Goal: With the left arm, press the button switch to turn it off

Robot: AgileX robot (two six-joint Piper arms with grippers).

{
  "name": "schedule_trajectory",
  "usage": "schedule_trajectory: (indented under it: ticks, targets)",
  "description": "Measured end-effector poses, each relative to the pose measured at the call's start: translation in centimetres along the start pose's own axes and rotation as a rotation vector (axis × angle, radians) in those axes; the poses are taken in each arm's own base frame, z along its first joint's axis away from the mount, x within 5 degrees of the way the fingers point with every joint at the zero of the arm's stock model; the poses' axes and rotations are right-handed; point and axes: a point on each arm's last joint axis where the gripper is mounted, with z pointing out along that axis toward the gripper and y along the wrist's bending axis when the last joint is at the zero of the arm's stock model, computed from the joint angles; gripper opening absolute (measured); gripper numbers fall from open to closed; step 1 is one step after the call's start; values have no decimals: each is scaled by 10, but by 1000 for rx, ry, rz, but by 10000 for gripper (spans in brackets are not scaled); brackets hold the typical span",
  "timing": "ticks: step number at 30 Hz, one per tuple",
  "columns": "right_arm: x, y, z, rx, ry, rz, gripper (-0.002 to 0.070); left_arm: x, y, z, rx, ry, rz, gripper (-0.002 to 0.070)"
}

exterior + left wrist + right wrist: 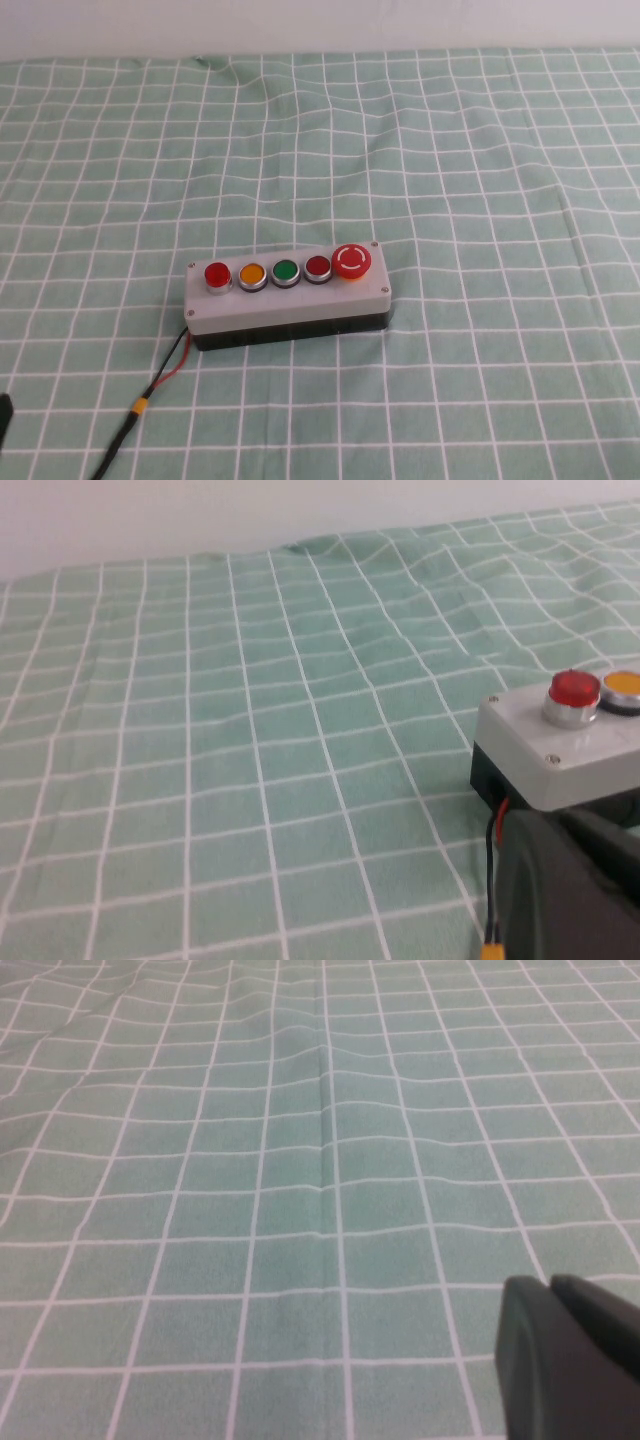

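Observation:
The grey switch box (290,300) lies mid-table with a row of five buttons. The button switch (217,274), small, bright red and silver-ringed, is the row's left end, beside the yellow button (251,273). It also shows in the left wrist view (574,690), raised, with nothing touching it. My left gripper (545,820) is shut and empty, well above the cloth, short of the box's left end. In the high view only a dark sliver of the left arm (3,420) shows at the bottom left edge. My right gripper (550,1285) is shut and empty over bare cloth, away from the box.
A green button (285,271), a darker red button (317,267) and a large red mushroom button (352,261) complete the row. A red-and-black cable with a yellow connector (140,405) runs from the box's left end toward the near edge. Green checked cloth (450,150) covers the table.

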Motion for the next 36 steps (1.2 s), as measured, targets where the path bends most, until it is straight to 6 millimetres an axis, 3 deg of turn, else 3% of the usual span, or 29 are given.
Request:
schedule_trajectory:
  ticks: [7,15,36]
  targets:
    - [0,0,0,0,0,0,-18,47,-8,4,16,15,-116,-2]
    - [0,0,0,0,0,0,-18,57,-9,3,26,99,-144,-2]
    - [0,0,0,0,0,0,-18,57,-9,3,27,101,-139,-2]
